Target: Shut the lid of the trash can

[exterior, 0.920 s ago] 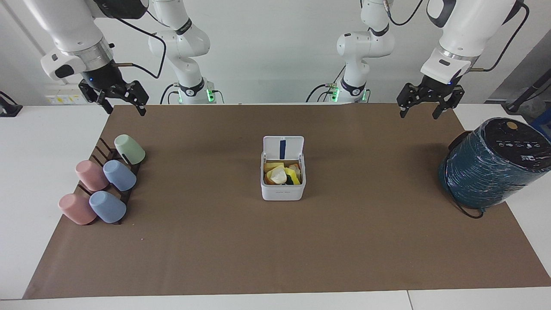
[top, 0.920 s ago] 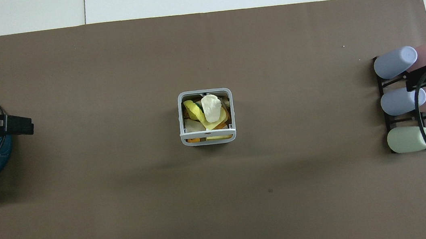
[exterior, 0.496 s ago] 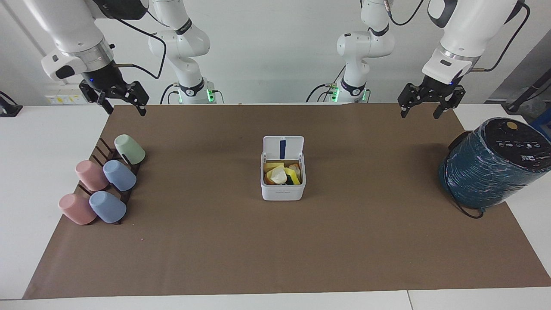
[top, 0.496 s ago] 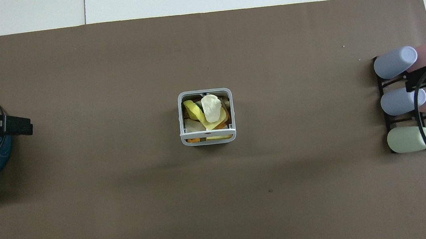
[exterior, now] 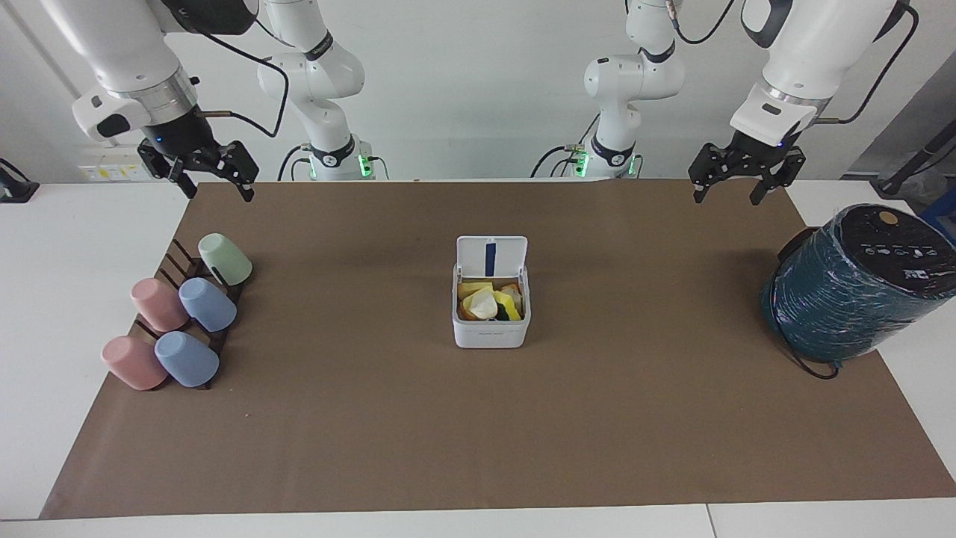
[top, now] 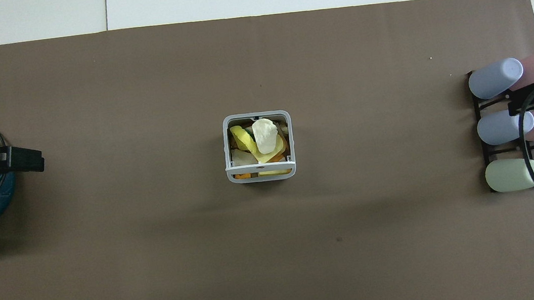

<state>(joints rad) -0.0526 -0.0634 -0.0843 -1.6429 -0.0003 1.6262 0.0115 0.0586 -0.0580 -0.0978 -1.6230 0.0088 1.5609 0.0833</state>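
The small white trash can (exterior: 491, 330) stands in the middle of the brown mat, full of yellow, orange and white scraps; its grey rim (top: 262, 175) shows in the overhead view. Its white lid (exterior: 491, 256) stands upright on the hinge at the side nearer to the robots, blue strip facing away from them. My left gripper (exterior: 729, 196) is open and empty, up in the air over the mat's edge at the left arm's end, well away from the can. My right gripper (exterior: 216, 188) is open and empty, up in the air over the cup rack at the right arm's end.
A large teal-wrapped cylinder (exterior: 851, 288) with a black cable lies at the left arm's end of the table. A dark rack (exterior: 196, 263) with several pastel cups stands at the right arm's end. The brown mat (exterior: 478, 433) covers most of the white table.
The left gripper has not moved. The can, the lid and the right gripper have not moved.
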